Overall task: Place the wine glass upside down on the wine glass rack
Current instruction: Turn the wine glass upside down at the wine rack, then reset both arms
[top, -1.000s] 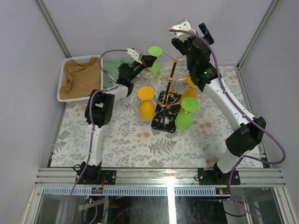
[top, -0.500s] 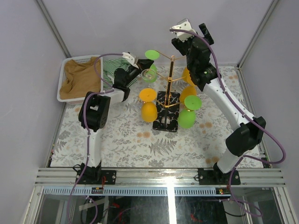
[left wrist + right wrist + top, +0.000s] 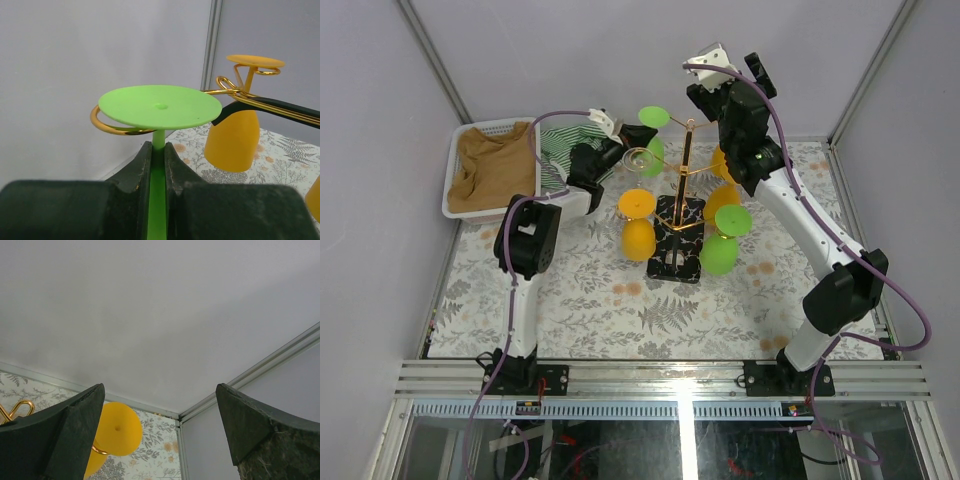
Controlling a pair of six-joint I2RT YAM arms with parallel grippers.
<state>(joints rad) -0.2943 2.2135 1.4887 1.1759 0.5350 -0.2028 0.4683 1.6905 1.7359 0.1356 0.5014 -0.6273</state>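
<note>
Presently, the hanging step is shown close to completion. The left tool is clenched on the stem of the green wine glass, which is held upside down with its foot uppermost. The glass is at an upper hook arm on the far-left side of the wine glass rack. The rack stands toward the far middle of the desk.

In the left wrist view the gold curl is seen passing just beneath the foot and around the stem. Whether the foot already bears on the wire cannot be told. The right tool is released to its full width and grasps nothing. It is raised above the far side of the rack.

Four other glasses are hung on other arms: an orange glass, a second green glass, a far orange glass and a clear glass.

The next move is judged to call for a slight lowering until the foot is carried by the curl. The fingers would then be eased apart and drawn back from the stem (without dragging it out through the curl's open mouth). Care is advised, since the thin wire may sway.
</note>
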